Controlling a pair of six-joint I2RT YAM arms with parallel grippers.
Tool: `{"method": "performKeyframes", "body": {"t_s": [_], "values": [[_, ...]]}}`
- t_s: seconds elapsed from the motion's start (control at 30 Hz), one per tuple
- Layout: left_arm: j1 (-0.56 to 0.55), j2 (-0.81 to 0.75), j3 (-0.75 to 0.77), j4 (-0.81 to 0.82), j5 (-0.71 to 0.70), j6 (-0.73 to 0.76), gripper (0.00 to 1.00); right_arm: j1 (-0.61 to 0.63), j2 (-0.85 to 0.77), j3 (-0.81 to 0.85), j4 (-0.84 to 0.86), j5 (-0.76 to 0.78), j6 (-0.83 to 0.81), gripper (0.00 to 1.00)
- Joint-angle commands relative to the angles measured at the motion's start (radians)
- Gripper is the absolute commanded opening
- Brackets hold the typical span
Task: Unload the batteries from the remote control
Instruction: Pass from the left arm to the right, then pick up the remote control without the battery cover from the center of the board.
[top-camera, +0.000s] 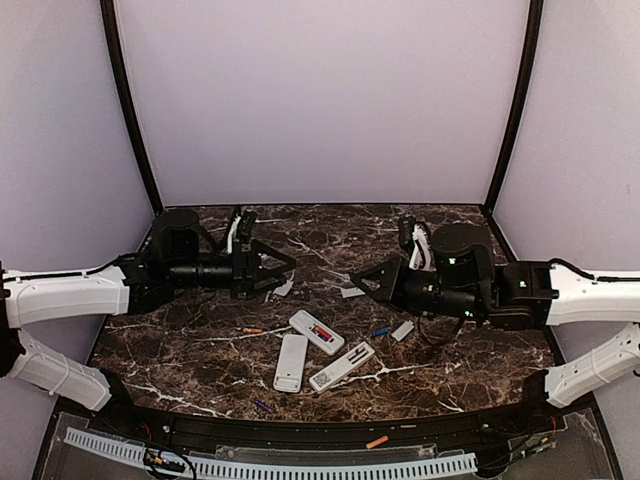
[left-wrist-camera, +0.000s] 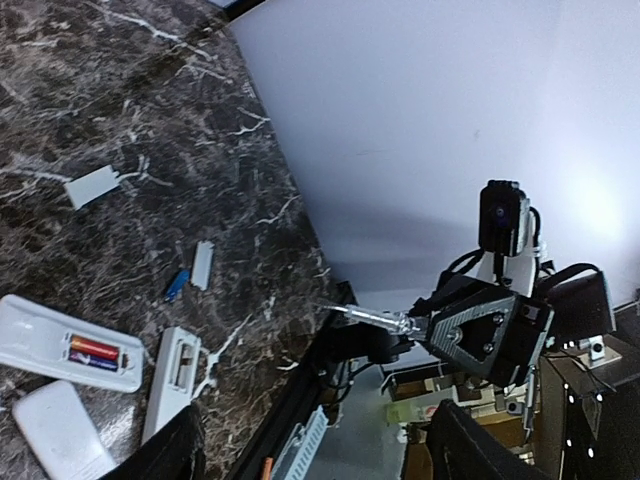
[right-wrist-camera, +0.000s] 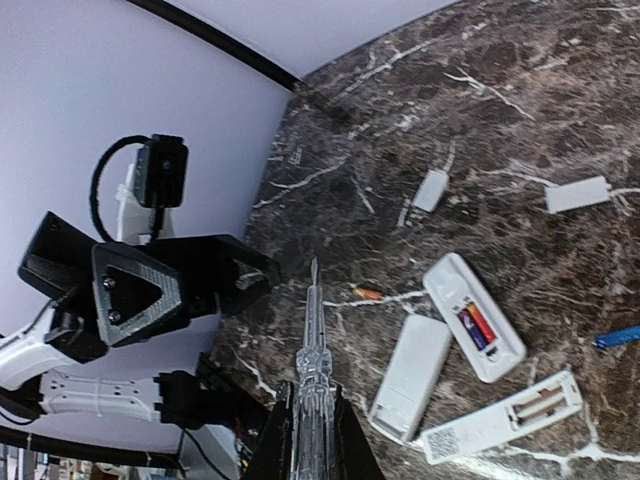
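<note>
Three remotes lie mid-table (top-camera: 190, 355) in the top view. A loaded remote (top-camera: 316, 332) has its bay uncovered. A closed remote (top-camera: 291, 362) lies near and left of it, and a third remote (top-camera: 342, 366), its bay also uncovered, lies to the right. Loose batteries lie around them: an orange cell (top-camera: 252, 330) to the left, a blue cell (top-camera: 381, 331) to the right, a purple cell (top-camera: 263, 406) nearer, and a second orange cell (top-camera: 377, 441) on the near ledge. The left gripper (top-camera: 282, 268) and right gripper (top-camera: 360, 280) face each other over the far half, well apart.

In the left wrist view, its fingers (left-wrist-camera: 170, 450) stand wide apart with nothing between them. A red cell (left-wrist-camera: 95, 350) sits in the loaded remote, and the blue cell lies just beside a white cover (left-wrist-camera: 203, 265).

In the right wrist view, its fingers (right-wrist-camera: 315, 400) are closed on a clear, pointed tool. The red cell lies beside a purple one in the loaded remote's bay.
</note>
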Motion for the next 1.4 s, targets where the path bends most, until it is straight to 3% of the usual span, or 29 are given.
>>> {"method": "performKeyframes", "body": {"t_s": [0.0, 0.07, 0.3, 0.5, 0.77, 1.37], "values": [[-0.001, 0.045, 0.021, -0.281, -0.069, 0.121, 0.78, -0.02, 0.013, 0.009, -0.32, 0.0, 0.069, 0.0], [-0.002, 0.086, 0.024, -0.307, -0.076, 0.133, 0.78, -0.023, 0.044, 0.001, -0.345, -0.037, 0.087, 0.0], [0.002, 0.243, 0.1, -0.429, -0.111, 0.22, 0.62, -0.024, 0.19, 0.036, -0.326, -0.112, 0.087, 0.0], [0.006, 0.351, 0.2, -0.56, -0.181, 0.343, 0.61, -0.023, 0.308, 0.134, -0.401, -0.131, 0.076, 0.0], [0.029, 0.456, 0.219, -0.511, -0.141, 0.354, 0.58, -0.024, 0.375, 0.172, -0.416, -0.139, 0.106, 0.0], [0.035, 0.477, 0.215, -0.474, -0.128, 0.342, 0.56, -0.023, 0.424, 0.225, -0.452, -0.078, 0.117, 0.0]]}}
